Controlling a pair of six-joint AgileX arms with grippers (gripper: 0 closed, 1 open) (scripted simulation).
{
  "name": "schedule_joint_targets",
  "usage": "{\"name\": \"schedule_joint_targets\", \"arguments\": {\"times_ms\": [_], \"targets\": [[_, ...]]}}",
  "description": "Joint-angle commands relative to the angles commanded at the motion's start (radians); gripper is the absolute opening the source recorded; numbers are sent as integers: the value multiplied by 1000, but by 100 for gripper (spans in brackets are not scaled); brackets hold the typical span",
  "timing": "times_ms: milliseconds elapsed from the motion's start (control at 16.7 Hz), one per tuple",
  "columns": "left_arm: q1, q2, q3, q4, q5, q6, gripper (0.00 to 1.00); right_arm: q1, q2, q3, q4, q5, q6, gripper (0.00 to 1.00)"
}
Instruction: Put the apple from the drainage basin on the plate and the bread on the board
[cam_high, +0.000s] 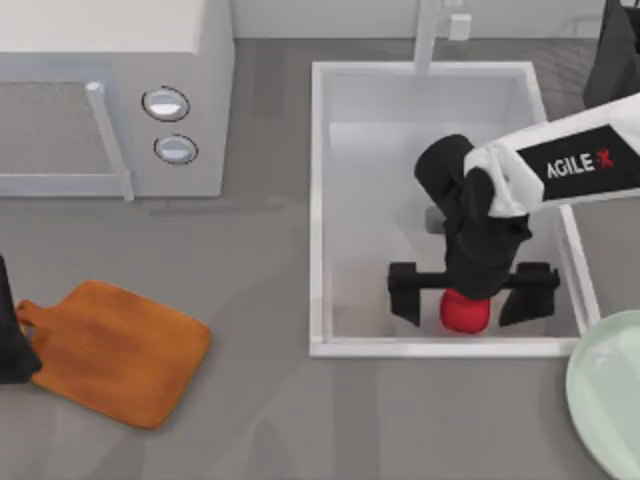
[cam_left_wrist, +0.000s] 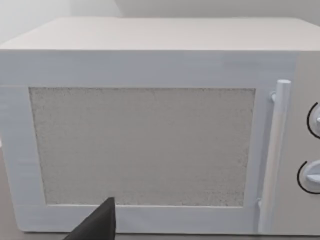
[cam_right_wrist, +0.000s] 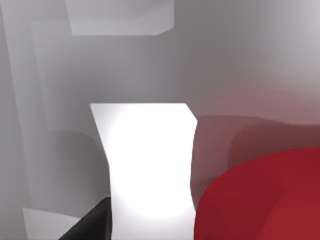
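Right gripper hangs over the apple low in the basin at lower right of frame, fingers spread wide either side, set to clamp it

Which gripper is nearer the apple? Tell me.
Right. The right gripper hangs in the drainage basin, fingers open either side of the apple; the left arm is parked at the table's left edge.
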Motion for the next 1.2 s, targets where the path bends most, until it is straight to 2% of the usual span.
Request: {"name": "schedule_joint_targets", "arguments": {"times_ms": [120, 900, 1200], "targets": [[0, 0, 0, 0, 0, 0, 100, 0, 0, 0, 0, 0, 0, 100], [0, 0, 0, 0, 0, 0, 100, 0, 0, 0, 0, 0, 0, 2], [0, 0, 0, 0, 0, 0, 100, 0, 0, 0, 0, 0, 0, 0]]}}
